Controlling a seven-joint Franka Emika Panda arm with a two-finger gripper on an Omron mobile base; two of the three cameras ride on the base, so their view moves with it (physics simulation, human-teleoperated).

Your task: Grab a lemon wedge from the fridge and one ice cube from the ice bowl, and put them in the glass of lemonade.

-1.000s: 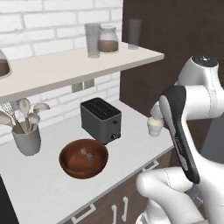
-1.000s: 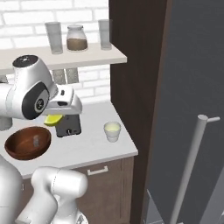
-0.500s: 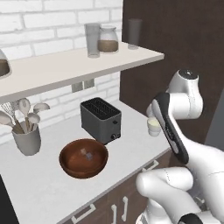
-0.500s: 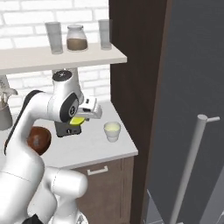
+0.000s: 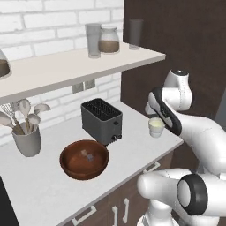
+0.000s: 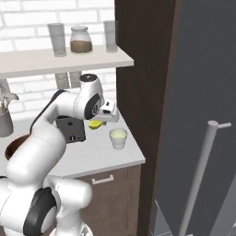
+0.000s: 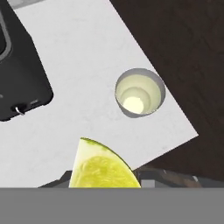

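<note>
— What's nearest the hand camera?

— The lemon wedge, pinched in the gripper, curved rind leading.

— And the glass of lemonade?

— Beyond it on the counter, near the corner, offset from the wedge, right of the toaster.

— Changed?

— The arm has swung closer to the glass since a second ago.

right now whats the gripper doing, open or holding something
Gripper: fingers closed on the lemon wedge, carried above the counter near the glass of lemonade.
</note>
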